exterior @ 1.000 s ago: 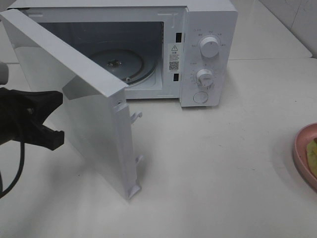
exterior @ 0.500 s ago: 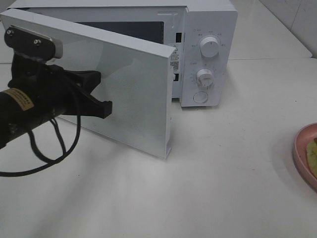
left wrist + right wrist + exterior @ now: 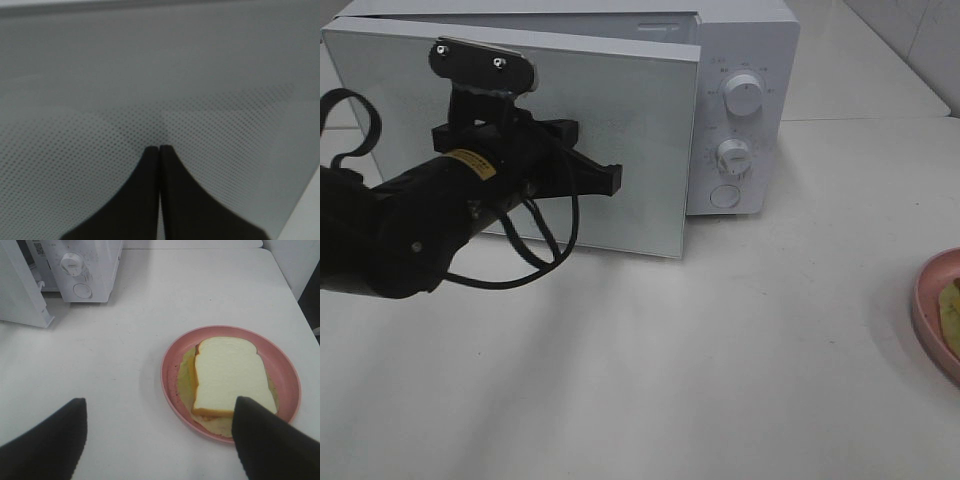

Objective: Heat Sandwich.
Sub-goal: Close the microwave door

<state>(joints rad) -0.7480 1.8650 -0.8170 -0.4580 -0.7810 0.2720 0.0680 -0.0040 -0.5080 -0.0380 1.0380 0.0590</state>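
Note:
The sandwich (image 3: 230, 375), white bread with a tan crust and yellow filling, lies on a round pink plate (image 3: 170, 371) on the white table. My right gripper (image 3: 160, 401) hovers open above the table beside the plate, one finger (image 3: 265, 440) over the plate's near rim. In the high view only the plate's edge (image 3: 932, 300) shows at the far right. My left gripper (image 3: 610, 178) is shut. Its closed fingertips (image 3: 152, 155) rest against the dotted window of the microwave door (image 3: 640, 130). That door stands slightly ajar.
The white microwave (image 3: 740, 40) stands at the back of the table, with two knobs (image 3: 742, 97) and a round button (image 3: 724, 195) on its right panel. The door's lower corner (image 3: 44, 320) sticks out toward the table. A black cable (image 3: 535, 265) loops under the left arm.
The microwave door has swung from wide open to nearly closed. My left arm moved right and toward the microwave, staying against the door. The plate has stayed put.

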